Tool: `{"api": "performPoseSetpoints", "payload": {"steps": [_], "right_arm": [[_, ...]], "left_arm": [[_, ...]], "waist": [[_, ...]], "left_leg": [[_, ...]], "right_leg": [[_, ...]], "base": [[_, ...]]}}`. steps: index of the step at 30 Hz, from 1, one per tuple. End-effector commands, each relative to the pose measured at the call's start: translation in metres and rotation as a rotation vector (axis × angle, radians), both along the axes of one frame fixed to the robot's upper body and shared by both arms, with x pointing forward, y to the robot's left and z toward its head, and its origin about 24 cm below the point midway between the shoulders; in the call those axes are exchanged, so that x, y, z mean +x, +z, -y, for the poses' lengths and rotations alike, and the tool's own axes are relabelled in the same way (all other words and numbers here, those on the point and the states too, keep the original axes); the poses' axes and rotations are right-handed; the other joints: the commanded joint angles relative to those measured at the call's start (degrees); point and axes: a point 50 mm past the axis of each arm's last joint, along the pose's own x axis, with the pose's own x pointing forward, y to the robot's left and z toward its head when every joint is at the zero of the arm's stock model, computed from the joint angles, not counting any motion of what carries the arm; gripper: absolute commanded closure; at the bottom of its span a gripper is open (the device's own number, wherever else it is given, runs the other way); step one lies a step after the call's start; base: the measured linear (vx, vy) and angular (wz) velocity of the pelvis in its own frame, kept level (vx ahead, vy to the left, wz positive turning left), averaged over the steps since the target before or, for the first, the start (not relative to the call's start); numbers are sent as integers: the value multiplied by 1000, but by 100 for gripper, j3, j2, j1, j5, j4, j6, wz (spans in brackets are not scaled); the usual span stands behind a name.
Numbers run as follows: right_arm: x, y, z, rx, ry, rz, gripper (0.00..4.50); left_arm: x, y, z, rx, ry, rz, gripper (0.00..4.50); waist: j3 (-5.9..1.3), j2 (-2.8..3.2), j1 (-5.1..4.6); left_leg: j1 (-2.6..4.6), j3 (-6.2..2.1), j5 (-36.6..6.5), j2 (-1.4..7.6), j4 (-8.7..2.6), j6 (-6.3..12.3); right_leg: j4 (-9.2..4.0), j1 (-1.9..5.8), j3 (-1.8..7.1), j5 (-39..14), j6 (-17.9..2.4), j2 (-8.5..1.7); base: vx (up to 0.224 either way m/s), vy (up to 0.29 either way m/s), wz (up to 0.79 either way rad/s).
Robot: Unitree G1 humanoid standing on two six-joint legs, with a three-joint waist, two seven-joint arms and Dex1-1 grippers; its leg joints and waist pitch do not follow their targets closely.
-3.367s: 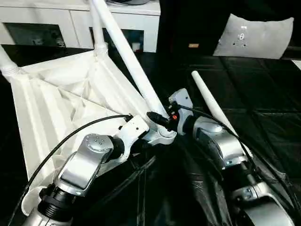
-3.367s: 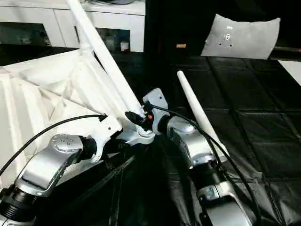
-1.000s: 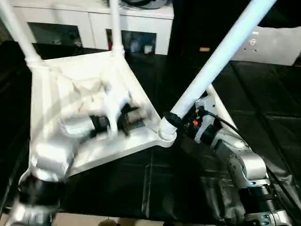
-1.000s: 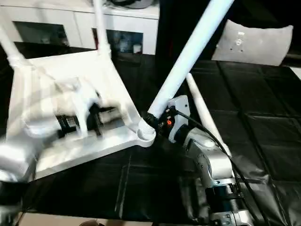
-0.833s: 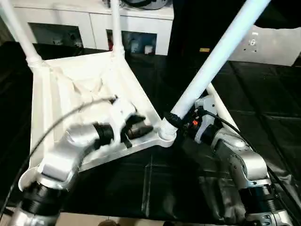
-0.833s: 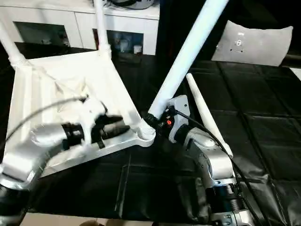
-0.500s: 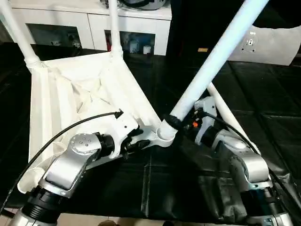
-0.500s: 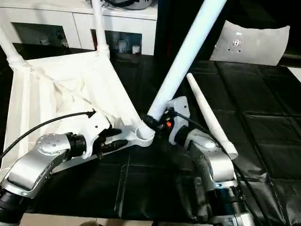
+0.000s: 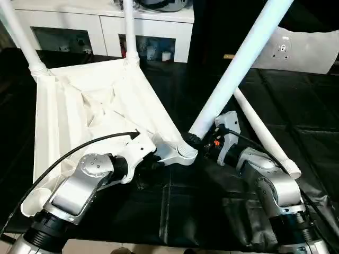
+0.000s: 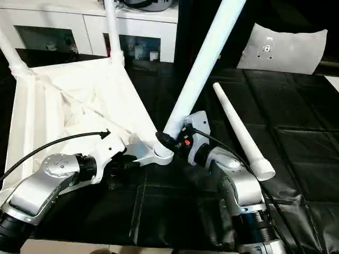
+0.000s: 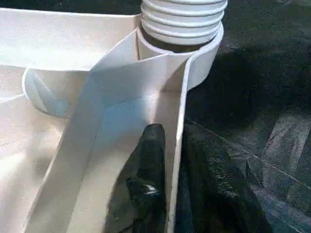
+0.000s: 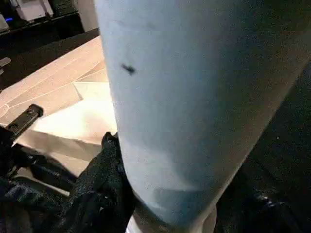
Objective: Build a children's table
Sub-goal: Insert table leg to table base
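The white table top (image 9: 79,106) lies upside down on the black mat, ribs up. Two legs (image 9: 128,32) (image 9: 21,37) stand in its far corner sockets. A third leg (image 9: 238,69) leans up and to the right out of the near right socket (image 9: 186,153). My right gripper (image 9: 204,145) is shut around this leg just above the socket; one black finger (image 12: 104,179) presses its side. My left gripper (image 11: 172,136) pinches the thin rim wall (image 11: 182,97) beside that socket, one finger (image 11: 148,160) inside and one outside. The fourth leg (image 10: 243,129) lies loose on the mat.
A white cabinet (image 9: 106,21) with shelves stands along the back. A pale flat panel (image 9: 304,47) leans at the back right. Black quilted mat (image 9: 307,116) covers the floor around the table top, and my left arm's cable (image 9: 79,148) arcs over the top.
My left gripper has swung from over the ribbed underside to the near rim by the socket and closed on it. The tilted leg now stands a little steeper.
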Motion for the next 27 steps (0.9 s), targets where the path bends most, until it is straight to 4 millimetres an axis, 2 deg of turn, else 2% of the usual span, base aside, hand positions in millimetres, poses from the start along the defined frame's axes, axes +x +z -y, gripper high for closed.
{"api": "performPoseSetpoints", "payload": {"steps": [1, 2, 7, 11, 12, 13, 16, 17, 19, 20, 22, 23, 24, 25, 26, 27], "right_arm": [[-1, 0, 3, -15, 5, -1, 259], [-1, 0, 3, -16, 5, -1, 259], [-1, 0, 2, -31, 24, -7, 259], [-2, -6, 0, -120, 101, -61, 259], [-2, -6, -1, -123, 105, -64, 259], [-2, -6, -1, -128, 115, -68, 259], [-2, -7, -2, -147, 138, -78, 259], [-2, -9, -3, -180, 175, -102, 259], [-2, -11, -3, -213, 212, -124, 259], [-2, -12, -3, -227, 231, -139, 259], [-1, -13, -1, -256, 250, -159, 259], [-1, -13, -1, -256, 250, -159, 259], [-1, -14, -1, -266, 255, -168, 259], [0, -14, -1, -269, 260, -176, 259], [0, -15, -1, -269, 261, -177, 259], [-1, -15, -1, -265, 275, -189, 259]], "left_arm": [[-1, -10, -4, 58, 15, -30, 417], [1, -11, -5, 78, 18, -24, 439], [4, -10, -6, 102, 2, -15, 450], [6, -9, -9, 144, -52, -7, 450], [6, -8, -9, 143, -54, -7, 450], [6, -8, -9, 143, -58, -7, 450], [5, -7, -9, 140, -99, -3, 450], [0, -7, -8, 151, -193, -7, 450], [-5, -9, -8, 168, -284, -15, 450], [-6, -10, -8, 180, -312, -19, 450], [-9, -10, -7, 183, -375, -17, 450], [-9, -10, -7, 183, -375, -17, 450], [-11, -10, -7, 179, -421, -20, 450], [-13, -9, -6, 171, -457, -28, 450], [-13, -9, -6, 170, -461, -29, 450], [-14, -8, -6, 168, -483, -35, 450]], "waist": [[-451, 83, -13], [-448, 85, -13], [-440, 90, -11], [-404, 89, -33], [-403, 49, -38], [-405, 71, -39], [-395, 65, -60], [-397, 26, -71], [-402, 43, -88], [-391, 7, -118], [-394, 41, -111], [-396, 22, -104], [-394, 33, -98], [-403, 35, -96], [-412, 10, -75], [-416, 19, -59]], "left_leg": [[-20, 9, -617, 61, -364, 102], [-22, 7, -604, 63, -367, 111], [-12, 4, -734, 62, -375, 87], [14, -4, -989, 52, -394, 64], [17, -1, -995, 49, -394, 69], [19, -14, -1001, 57, -401, 61], [35, -22, -1128, 54, -411, 55], [37, -25, -1120, 44, -407, 84], [29, -40, -1105, 56, -425, 92], [51, -29, -1166, 66, -419, 92], [61, -31, -1184, 71, -421, 66], [75, -35, -1218, 72, -424, 66], [78, -36, -1247, 79, -433, 47], [86, -39, -1284, 86, -434, 23], [97, -37, -1258, 98, -438, 3], [95, -29, -1282, 107, -440, -18]], "right_leg": [[-403, 396, 288, -1341, -834, -352], [-403, 395, 286, -1304, -843, -347], [-431, 390, 280, -1515, -802, -356], [-494, 397, 274, -2051, -661, -370], [-506, 397, 273, -2125, -627, -367], [-498, 400, 273, -2191, -607, -375], [-531, 387, 265, -2422, -533, -375], [-543, 382, 262, -2511, -490, -375], [-532, 391, 266, -2505, -469, -374], [-540, 361, 269, -2512, -481, -366], [-535, 354, 273, -2489, -519, -375], [-538, 348, 262, -2510, -534, -375], [-542, 346, 265, -2514, -543, -381], [-534, 344, 269, -2450, -567, -383], [-513, 339, 276, -2338, -603, -388], [-502, 340, 282, -2208, -652, -386]], "base": [[0, 0, 0], [0, 0, 0], [0, 0, 0], [0, 0, 0], [0, 0, 0], [0, 0, 0], [0, 0, 0], [0, 0, 0], [0, 0, 0], [0, 0, 0], [0, 0, 0], [0, 0, 0], [0, 0, 0], [0, 0, 0], [0, 0, 0], [0, 0, 0]]}}
